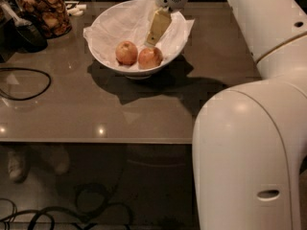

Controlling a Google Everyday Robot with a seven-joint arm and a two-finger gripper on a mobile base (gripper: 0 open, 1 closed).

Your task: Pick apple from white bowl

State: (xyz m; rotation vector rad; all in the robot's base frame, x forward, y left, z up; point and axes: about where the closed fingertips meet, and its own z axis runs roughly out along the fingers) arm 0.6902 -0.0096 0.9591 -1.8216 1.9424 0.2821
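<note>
The white bowl [103,49], lined with crumpled white paper, stands at the back middle of the brown table. Two apples lie in its front part. The apple [150,57] is the wider, redder one on the right. A rounder, more yellow-orange apple [126,52] touches it on the left. My gripper [152,40] reaches down into the bowl from the back. Its pale yellow tip hangs just above the red apple's back edge and holds nothing that I can see.
A glass jar of snacks [45,11] and a dark object [29,35] stand at the back left. A black cable [21,84] loops on the table's left side. My white arm [249,152] fills the right. The table's front edge [96,141] crosses the middle.
</note>
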